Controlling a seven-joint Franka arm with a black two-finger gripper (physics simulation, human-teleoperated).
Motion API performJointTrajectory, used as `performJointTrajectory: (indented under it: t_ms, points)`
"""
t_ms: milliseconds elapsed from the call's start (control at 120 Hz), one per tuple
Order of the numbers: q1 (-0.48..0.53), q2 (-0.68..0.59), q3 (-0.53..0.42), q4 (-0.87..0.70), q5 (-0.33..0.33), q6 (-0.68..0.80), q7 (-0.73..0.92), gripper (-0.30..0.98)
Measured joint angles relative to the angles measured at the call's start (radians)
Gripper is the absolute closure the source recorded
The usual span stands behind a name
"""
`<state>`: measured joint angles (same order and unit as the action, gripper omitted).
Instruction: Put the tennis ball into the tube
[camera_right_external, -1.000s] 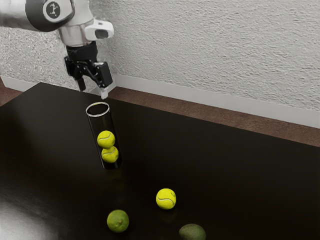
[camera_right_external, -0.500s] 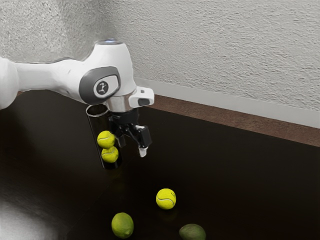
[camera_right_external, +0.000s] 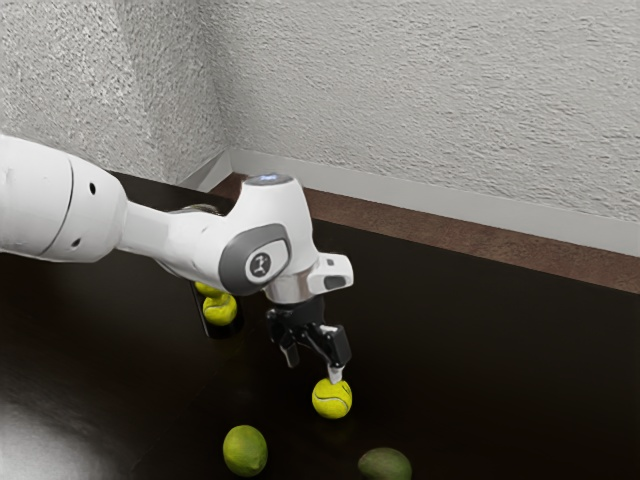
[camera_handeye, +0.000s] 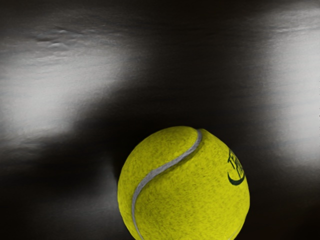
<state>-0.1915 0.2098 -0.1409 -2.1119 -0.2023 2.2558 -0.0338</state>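
My gripper (camera_right_external: 314, 372) is open in the exterior view, low over the table, its fingers apart. One fingertip overlaps the upper edge of the loose yellow tennis ball (camera_right_external: 332, 400); whether they touch I cannot tell. The ball (camera_handeye: 187, 187) looms large in the wrist view, just under the hand. Behind my arm stands the upright clear tube (camera_right_external: 222, 331), its upper part mostly hidden. Inside it are two tennis balls, the lower one (camera_right_external: 219, 310) showing better than the upper one (camera_right_external: 206, 289).
A green lime (camera_right_external: 245, 451) lies on the dark table (camera_right_external: 480, 350), toward the exterior view's left of the loose ball. A dark green avocado-like fruit (camera_right_external: 385, 464) lies at that view's lower edge. A textured wall (camera_right_external: 450, 110) rises behind the table.
My hand has moved from above the tube toward the exterior view's right and down to the loose ball. The arm now covers much of the tube. The lime has shifted slightly and turned.
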Motion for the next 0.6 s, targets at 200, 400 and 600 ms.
performJointTrajectory:
  t_ms: [200,400,600]
  points:
    - [-0.015,0.059,-0.003,0.012,-0.008,0.039,-0.006,0.0]
    - [-0.032,0.118,-0.001,0.044,-0.002,0.049,-0.01,0.0]
    - [-0.039,0.157,-0.002,0.058,-0.001,0.056,-0.013,0.0]
